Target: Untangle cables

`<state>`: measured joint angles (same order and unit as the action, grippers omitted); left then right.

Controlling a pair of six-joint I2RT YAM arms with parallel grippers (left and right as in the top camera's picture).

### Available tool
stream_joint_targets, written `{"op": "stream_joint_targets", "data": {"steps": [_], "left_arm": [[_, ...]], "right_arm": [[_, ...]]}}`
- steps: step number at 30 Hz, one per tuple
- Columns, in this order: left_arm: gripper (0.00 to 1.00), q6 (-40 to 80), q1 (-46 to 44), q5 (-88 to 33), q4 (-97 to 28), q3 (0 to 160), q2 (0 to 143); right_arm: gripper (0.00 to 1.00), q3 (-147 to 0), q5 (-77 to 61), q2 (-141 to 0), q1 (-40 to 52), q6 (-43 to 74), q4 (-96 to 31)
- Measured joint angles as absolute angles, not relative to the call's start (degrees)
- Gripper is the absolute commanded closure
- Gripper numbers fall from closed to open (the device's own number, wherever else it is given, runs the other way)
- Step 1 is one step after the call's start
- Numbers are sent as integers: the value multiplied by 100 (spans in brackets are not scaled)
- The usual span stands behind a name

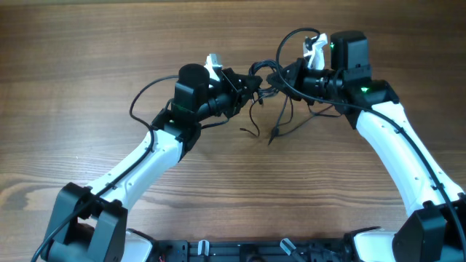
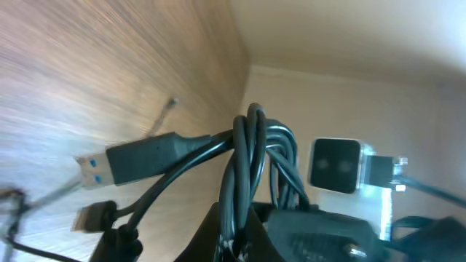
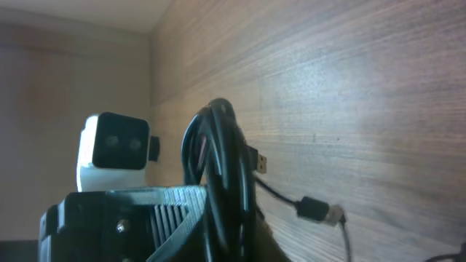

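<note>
The cables [image 1: 266, 78] form one knotted bundle between our two grippers, over the far middle of the table [image 1: 87, 44]. Thin loose ends trail from it toward the near side. In our left wrist view the bundle rises as a tight loop. A USB plug [image 2: 109, 164] with a blue insert sticks out sideways from it, with a smaller plug [image 2: 91, 217] below. Our left gripper [image 1: 244, 86] is clamped tight on the cables, and the loop comes up from between its jaws. Our right gripper [image 1: 290, 75] meets the same bundle from the other side. The strands run right against its ribbed finger [image 3: 164, 211], and its jaws are slightly parted, but we cannot tell whether they grip. The grippers sit just beside each other, so the right camera housing [image 2: 335, 164] stands just behind the loop and the left camera housing [image 3: 113, 149] beside it. A thicker arm cable [image 1: 291, 36] arcs near the tangle.
</note>
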<state>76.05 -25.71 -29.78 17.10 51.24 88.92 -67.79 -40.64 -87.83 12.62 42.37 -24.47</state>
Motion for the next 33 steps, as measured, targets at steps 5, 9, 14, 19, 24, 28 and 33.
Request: {"op": "stream_joint_targets", "data": {"steps": [5,9,14,19,24,28,33], "left_arm": [[96,6512,-2388,-2987,1476,5124,8892],[96,5870,-2130,-3000,1466,5124,8882],[96,5489,-1822,-3004,1452,5124,8670],[96,4890,-1671,-3448,1452,5124,8353],[96,4329,-1288,-4342,1417,5124,8130],[96,4176,-670,-4727,1367,5124,8009],[96,3913,-231,-5183,1313,5122,7968]], "right_arm": [[0,-6779,-4066,-8783,1269,3446,-2862],[0,-6779,-3879,-8783,1286,2812,-3135],[0,-6779,-3723,-8783,1466,2093,-3044],[3,-6779,-3658,-8783,1907,1584,-2580],[72,-6779,-3465,-8783,2241,1282,-2156],[96,-6779,-3468,-8788,2285,1181,-2239],[96,-6779,-3892,-8792,2285,1164,-2270]]}}
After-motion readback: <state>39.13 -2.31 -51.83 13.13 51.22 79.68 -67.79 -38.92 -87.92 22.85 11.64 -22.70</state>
